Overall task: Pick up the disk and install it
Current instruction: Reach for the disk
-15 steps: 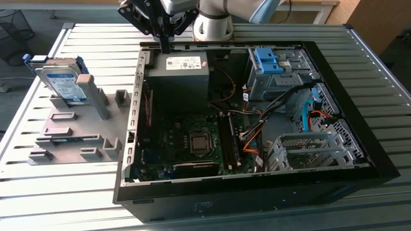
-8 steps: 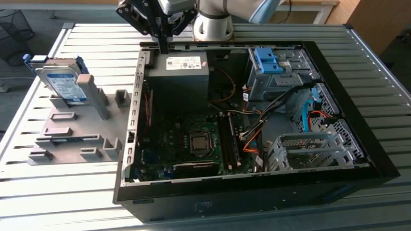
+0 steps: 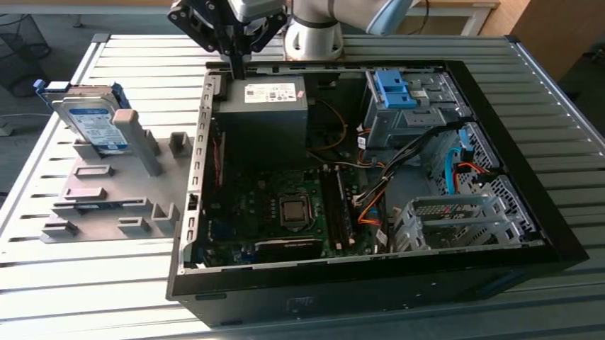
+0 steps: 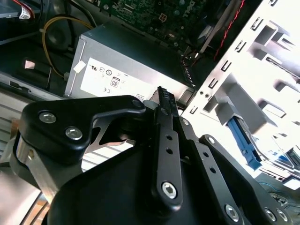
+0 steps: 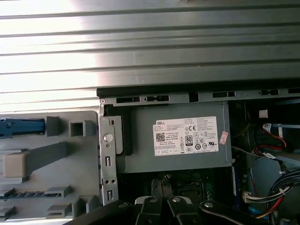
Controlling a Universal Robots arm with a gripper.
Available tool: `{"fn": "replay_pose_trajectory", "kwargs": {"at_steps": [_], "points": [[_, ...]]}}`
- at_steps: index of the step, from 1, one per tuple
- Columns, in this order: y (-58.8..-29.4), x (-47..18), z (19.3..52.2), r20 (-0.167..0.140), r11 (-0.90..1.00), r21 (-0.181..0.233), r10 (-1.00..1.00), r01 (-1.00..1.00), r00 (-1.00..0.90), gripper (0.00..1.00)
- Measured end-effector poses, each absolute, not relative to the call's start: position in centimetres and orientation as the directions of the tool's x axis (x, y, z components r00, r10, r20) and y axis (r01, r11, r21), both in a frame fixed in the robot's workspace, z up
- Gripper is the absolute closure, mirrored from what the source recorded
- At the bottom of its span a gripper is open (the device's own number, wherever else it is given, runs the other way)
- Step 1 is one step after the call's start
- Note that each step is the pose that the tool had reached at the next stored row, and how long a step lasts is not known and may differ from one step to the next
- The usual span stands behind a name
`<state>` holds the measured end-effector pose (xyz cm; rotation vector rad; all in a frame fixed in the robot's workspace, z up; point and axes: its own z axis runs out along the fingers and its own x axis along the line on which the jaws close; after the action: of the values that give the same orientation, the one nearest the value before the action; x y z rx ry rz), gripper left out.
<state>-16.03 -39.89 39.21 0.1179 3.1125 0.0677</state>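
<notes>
- Hovering over the power supply [image 3: 269, 106], gripper [image 3: 235, 69] pinched together, empty.
- Seeing the disk [image 3: 93, 124] standing on edge in the fixture [image 3: 113, 205], well apart.
- Judging it rigid, weighty, shock-sensitive; favouring the blue bracket [image 3: 52, 87] sides.

Desk [image 3: 95, 297]: ribbed bare metal slats, brushed, strong sheen under light.
Disk [image 3: 93, 122]: silver metal body, smooth white-and-blue paper label, blue plastic bracket around it.
Holder [image 3: 104, 202]: matt grey plastic, smooth.
Computer case [image 3: 378, 294]: outer shell matt black; inner frame bare grey sheet metal, punched slots.
Power supply [image 3: 269, 110]: dull grey metal box, white paper sticker.
Drive cage [image 3: 454, 219]: perforated bare metal, light sheen.
Circuit board [image 3: 283, 205]: dark green, matt.
Gripper [image 4: 162, 93]: black links, satin finish, bright metal screw heads.
</notes>
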Motion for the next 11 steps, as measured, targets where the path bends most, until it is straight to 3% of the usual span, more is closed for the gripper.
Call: {"fn": "replay_pose_trajectory", "kwargs": {"at_steps": [11], "points": [[-39.89, -16.7, 39.17, -0.025, 0.996, 0.044, 0.076, 0.075, -0.997, 0.89]]}}
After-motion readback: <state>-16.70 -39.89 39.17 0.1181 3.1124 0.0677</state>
